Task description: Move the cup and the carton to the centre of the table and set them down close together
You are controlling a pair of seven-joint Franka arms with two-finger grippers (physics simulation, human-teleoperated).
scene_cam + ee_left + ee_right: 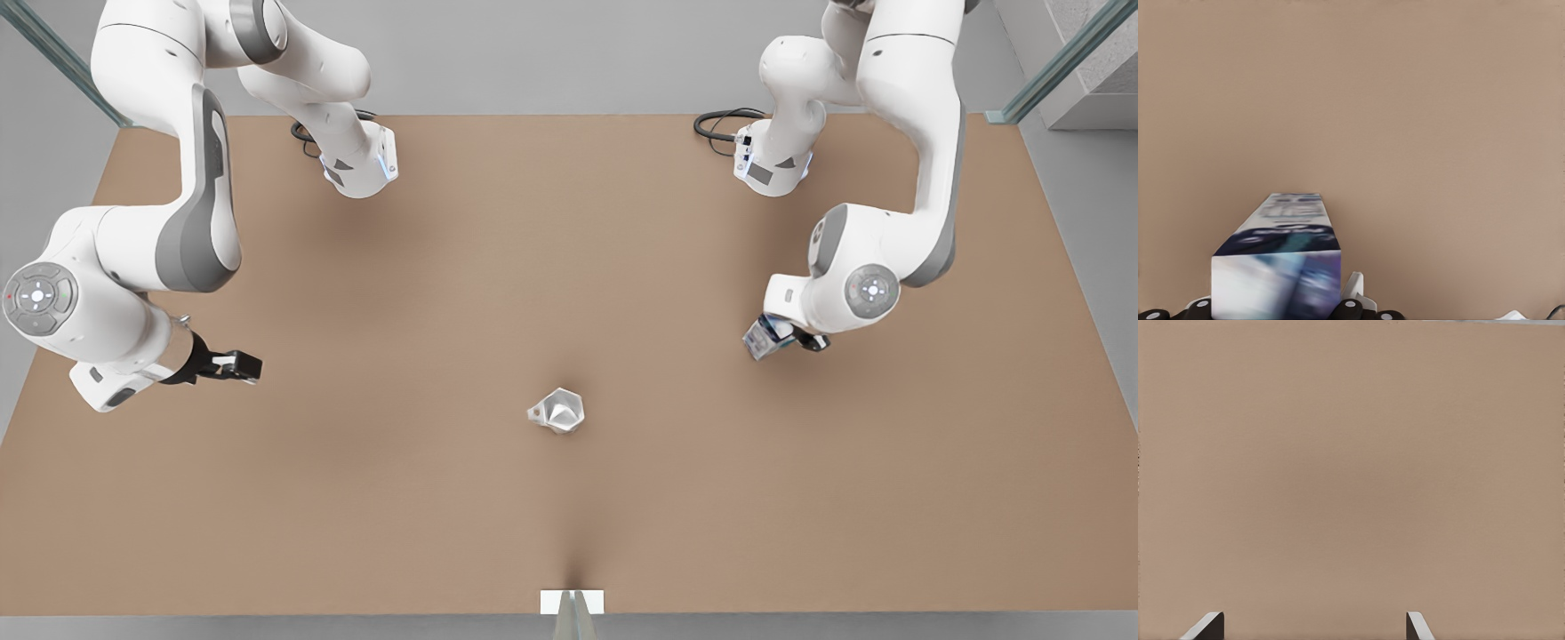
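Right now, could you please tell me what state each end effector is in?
Left end effector: shut on the carton, on the front view's right.
Right end effector: open, empty, on the front view's left.

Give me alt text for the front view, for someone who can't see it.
The cup stands alone near the middle of the brown table. At the front view's right, the left gripper holds the carton; at its left, the right gripper hangs open and empty over bare tabletop.

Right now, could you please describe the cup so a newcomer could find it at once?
On the brown table, look near the middle, a little toward the white tab. The cup stands alone there: small, white-grey, faceted, unlike the printed carton held in the left gripper.
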